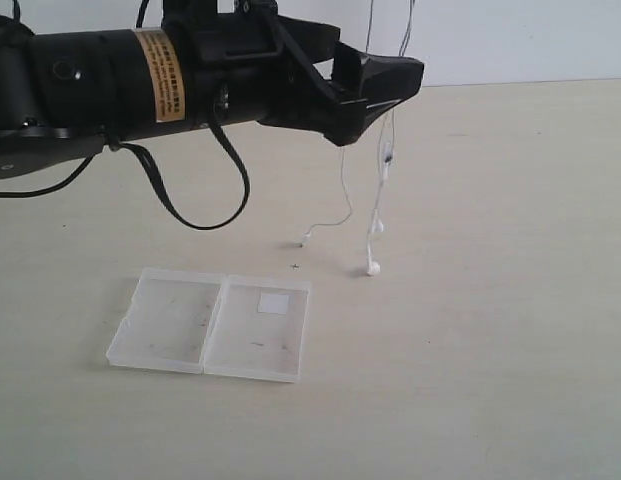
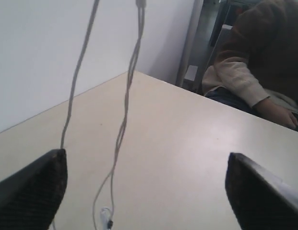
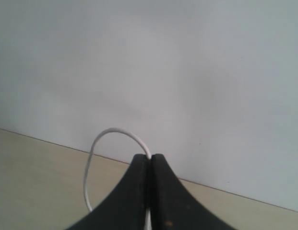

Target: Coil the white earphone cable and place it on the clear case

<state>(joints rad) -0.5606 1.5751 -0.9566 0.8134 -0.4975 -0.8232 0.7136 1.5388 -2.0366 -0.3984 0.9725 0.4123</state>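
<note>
The white earphone cable hangs in thin strands from above the exterior view down towards the table. Its dark inline piece is partway down, and the earbuds dangle just above the table. My right gripper is shut on the cable, which loops out of its tips; this gripper is out of the exterior view. My left gripper is open, raised beside the hanging strands. In the left wrist view the strands hang between its fingers, touching neither. The clear case lies open and flat on the table, sticker on its right half.
A thick black robot cable loops below the left arm, above the table behind the case. A seated person is at the table's far edge in the left wrist view. A white wall runs along the back.
</note>
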